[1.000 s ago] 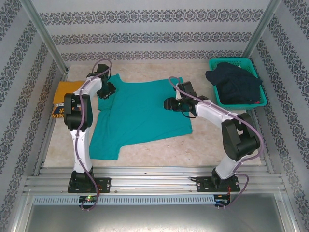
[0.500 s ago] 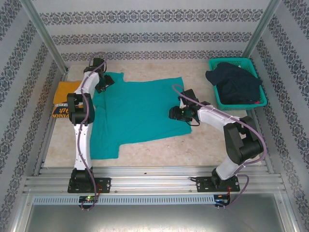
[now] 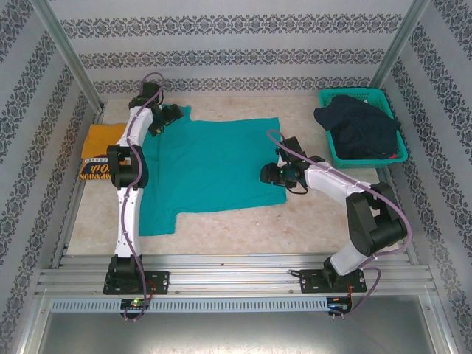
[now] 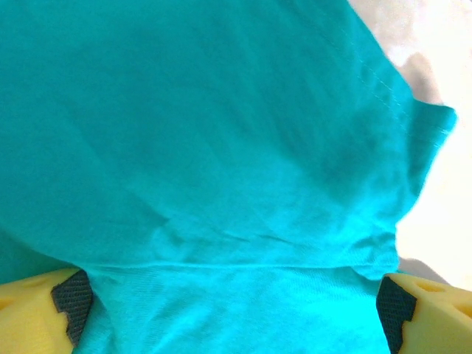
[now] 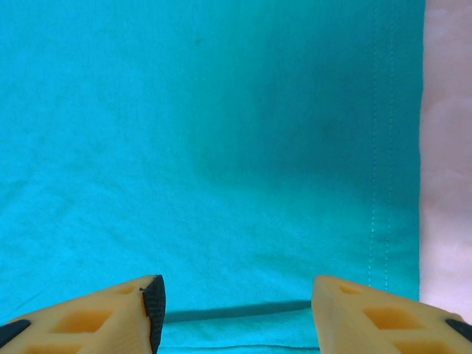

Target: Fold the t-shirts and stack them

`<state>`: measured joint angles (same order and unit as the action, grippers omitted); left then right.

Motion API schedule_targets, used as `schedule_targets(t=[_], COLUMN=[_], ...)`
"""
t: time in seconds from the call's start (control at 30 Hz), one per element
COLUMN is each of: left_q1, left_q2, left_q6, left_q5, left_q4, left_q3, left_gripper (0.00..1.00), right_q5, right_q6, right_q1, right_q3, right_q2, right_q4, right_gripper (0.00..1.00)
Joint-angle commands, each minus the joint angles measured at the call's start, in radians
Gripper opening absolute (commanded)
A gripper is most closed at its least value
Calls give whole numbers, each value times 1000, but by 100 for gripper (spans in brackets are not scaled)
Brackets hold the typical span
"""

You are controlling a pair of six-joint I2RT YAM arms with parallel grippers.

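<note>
Table [image 3: 221,228]: teal shirt [image 3: 214,166] now lies spread flat across centre, its far-left sleeve drawn out further than a sec ago, not yet folded. Yellow shirt [image 3: 96,151] sits compact at left edge, just beside it. L gripper [image 3: 168,116] has shifted to that far-left sleeve & let go, jaws spread wide over cloth w/ nothing pinched; R gripper [image 3: 267,174] has slid nearer along right hem, jaws part-spread above cloth, no pinch seen. Reads as flattening done, so 1st fold prob. next.
</note>
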<state>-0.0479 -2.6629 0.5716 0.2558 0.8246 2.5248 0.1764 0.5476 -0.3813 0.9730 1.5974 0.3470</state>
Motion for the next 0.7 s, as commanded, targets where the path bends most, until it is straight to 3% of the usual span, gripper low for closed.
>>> schedule_targets(t=[0.0, 0.13, 0.23, 0.37, 0.5, 0.67], left_q1=[-2, 7, 14, 13, 11, -25], left_q2=[121, 309, 524, 805, 983, 1070], left_q6=[-19, -35, -15, 64, 151, 224], left_q5=[30, -30, -101, -156, -196, -171], left_q4=[37, 28, -94, -263, -320, -384], left_q3=[-14, -188, -521, -965, -1253, -1468], left_gripper=[100, 100, 99, 78, 50, 39], right_q5=[-26, -21, -5, 12, 28, 38], right_q6=[7, 6, 2, 4, 7, 0], right_q1=[15, 27, 28, 30, 30, 31], right_q3=[8, 71, 144, 214, 240, 233], right_q2=[14, 91, 158, 203, 219, 209], right_q4=[-31, -73, -84, -96, -97, -96], right_gripper=[56, 56, 56, 56, 55, 55])
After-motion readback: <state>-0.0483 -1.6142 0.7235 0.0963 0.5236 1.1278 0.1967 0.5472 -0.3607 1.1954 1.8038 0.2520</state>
